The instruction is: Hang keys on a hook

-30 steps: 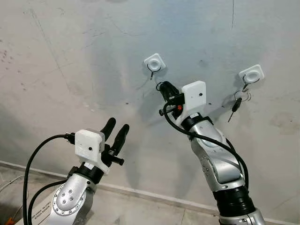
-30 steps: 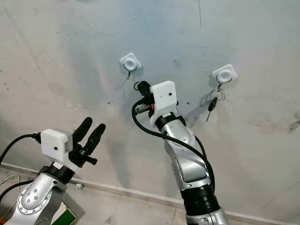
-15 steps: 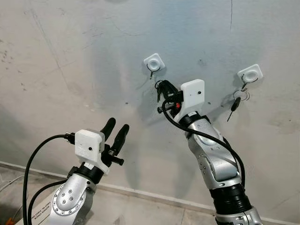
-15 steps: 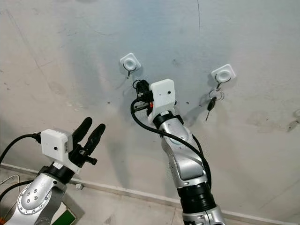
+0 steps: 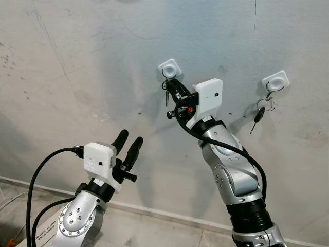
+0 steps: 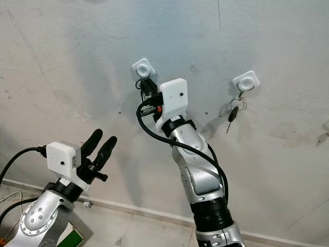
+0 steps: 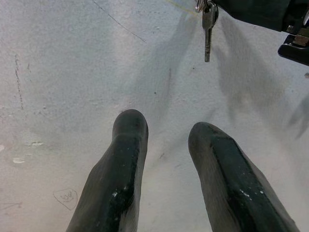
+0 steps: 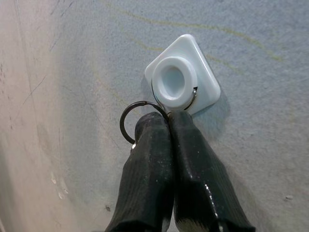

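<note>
A white hook (image 5: pixel 169 67) is stuck on the grey wall, upper middle. My right gripper (image 5: pixel 172 86) is raised right beneath it, shut on the key ring (image 8: pixel 134 120). The ring touches the hook's (image 8: pixel 181 77) lower edge, and a thin wire loop lies around its round peg. A key (image 5: pixel 166 96) dangles below the fingertips and hangs in the left wrist view (image 7: pixel 207 24) too. My left gripper (image 5: pixel 128 145) is held low at the left, open and holding nothing, pointing at the wall (image 7: pixel 169 140).
A second white hook (image 5: pixel 275 81) sits on the wall to the right, with another set of keys (image 5: pixel 259 112) hanging from it. The wall meets the floor at a pale baseboard (image 5: pixel 169 216). A green-edged box (image 6: pixel 72 239) lies at the lower left.
My right gripper has risen up and to the left with the keys, from below the left hook to right against it. The left arm has stayed in place.
</note>
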